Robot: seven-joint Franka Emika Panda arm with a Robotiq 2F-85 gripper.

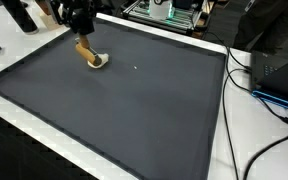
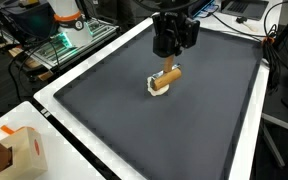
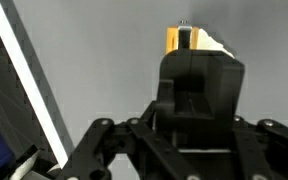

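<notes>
Tan wood forms the handle (image 2: 168, 75) of a small tool, and its tan wooden roller head is over a separate white dough-like piece on the dark grey mat (image 2: 184, 130). The handle is tilted, with its upper end raised to the fingertips of the black gripper (image 2: 171, 61). In an exterior view the handle (image 1: 87, 50) is seen slanting down from the gripper (image 1: 80, 36) to the head (image 1: 101, 62), near one corner of the mat (image 1: 134, 110). The fingers are clamped on the handle. In the wrist view the lower frame is filled by the gripper body, and the tan tool and the white piece are shown beyond it. The mat is bordered by a white table (image 1: 234, 150). A cardboard box (image 2: 22, 150) is placed on the table, well apart from the tool.
</notes>
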